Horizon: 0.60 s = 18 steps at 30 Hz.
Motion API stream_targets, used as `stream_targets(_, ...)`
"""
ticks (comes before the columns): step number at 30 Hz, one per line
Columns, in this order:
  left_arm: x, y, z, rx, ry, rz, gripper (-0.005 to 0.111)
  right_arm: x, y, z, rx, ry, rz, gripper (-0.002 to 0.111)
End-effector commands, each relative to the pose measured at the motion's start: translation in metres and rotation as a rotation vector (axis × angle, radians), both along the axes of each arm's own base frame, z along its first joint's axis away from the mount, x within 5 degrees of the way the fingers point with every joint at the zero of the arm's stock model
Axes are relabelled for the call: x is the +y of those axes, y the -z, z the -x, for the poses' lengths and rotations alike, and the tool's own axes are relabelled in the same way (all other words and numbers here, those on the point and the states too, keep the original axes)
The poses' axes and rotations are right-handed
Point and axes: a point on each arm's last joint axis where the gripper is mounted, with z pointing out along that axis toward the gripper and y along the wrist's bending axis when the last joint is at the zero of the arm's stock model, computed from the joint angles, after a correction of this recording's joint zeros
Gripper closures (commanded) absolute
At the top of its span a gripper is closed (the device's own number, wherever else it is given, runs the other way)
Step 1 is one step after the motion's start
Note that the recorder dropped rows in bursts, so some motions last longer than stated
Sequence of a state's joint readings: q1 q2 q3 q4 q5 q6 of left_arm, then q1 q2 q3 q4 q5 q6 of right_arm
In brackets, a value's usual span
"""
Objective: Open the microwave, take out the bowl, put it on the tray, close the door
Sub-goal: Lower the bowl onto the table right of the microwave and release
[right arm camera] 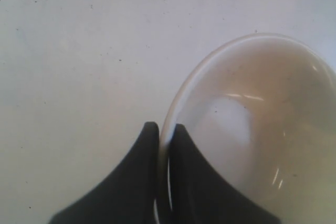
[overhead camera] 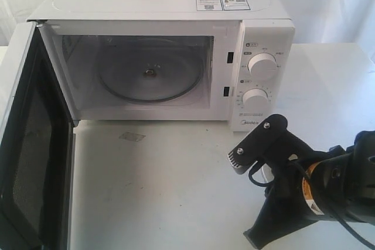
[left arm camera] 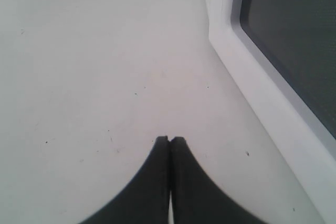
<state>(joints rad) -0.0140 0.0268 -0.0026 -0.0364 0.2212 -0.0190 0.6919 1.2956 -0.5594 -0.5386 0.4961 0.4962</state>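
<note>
Status: microwave (overhead camera: 176, 4) was open, with the door (overhead camera: 29, 144) swung fully out. The turntable (overhead camera: 149, 77) was bare, so opening and taking out look done. The bowl (right arm camera: 252, 129) was out of the cavity and well apart from it, in the right pincer (right arm camera: 164, 127).

Right pincer: nearly fully closed, pinching the bowl's rim. One finger was inside the bowl and one outside, with the rim running between them. The bowl's body lay off to the inner finger's side. The exterior view hid nearly all of it behind the arm.

Below that pincer was a pale speckled surface. I couldn't tell whether the bowl rested on it or hung just above. No tray was visible in any view, so I'd judge placement not confirmed.

Left pincer (left arm camera: 170, 139): fingers pressed together and holding nothing, over the table (left arm camera: 79, 77). The open door's edge was near it on one side, not touching.

Left to do, as I judge it: set the bowl on the tray, release it, then shut the door.
</note>
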Motion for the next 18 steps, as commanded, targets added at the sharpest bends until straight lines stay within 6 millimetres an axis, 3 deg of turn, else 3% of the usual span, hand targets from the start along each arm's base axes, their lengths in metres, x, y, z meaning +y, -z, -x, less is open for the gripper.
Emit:
stream_targets(1, 0.0, 0.001, 0.0, 0.0, -0.003, 0.011, 0.107, -0.001, 0.002, -0.001, -0.003, -0.001, 0.007, 0.108)
stream_targets(10, 0.0, 0.001, 0.0, 0.0, -0.003, 0.011, 0.107, 0.001, 0.013, -0.004, 0.034, -0.007, 0.037, 0.107)
stream_targets(18, 0.0, 0.001, 0.0, 0.0, -0.003, 0.011, 0.107, 0.002, 0.014, -0.004, 0.034, -0.01, 0.038, 0.079)
